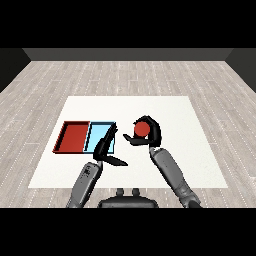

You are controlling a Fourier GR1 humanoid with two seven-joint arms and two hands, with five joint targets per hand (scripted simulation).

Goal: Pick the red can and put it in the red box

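Observation:
The red can (142,129) is in my right hand (150,136), whose black fingers and thumb curl round it, right of the trays over the white table's middle. The red tray (74,137) lies at the left of the table, with the light blue tray (99,134) touching its right side. My left hand (103,148) hovers over the light blue tray's near right corner, its fingers straight and the thumb sticking out to the right, holding nothing. Part of the blue tray is hidden behind that hand.
The white table (190,150) stands on a grey wood floor (130,75). Both grey forearms come in from the lower edge, the left one (84,185) near the table's front edge, the right one (172,175) slanting up towards the can.

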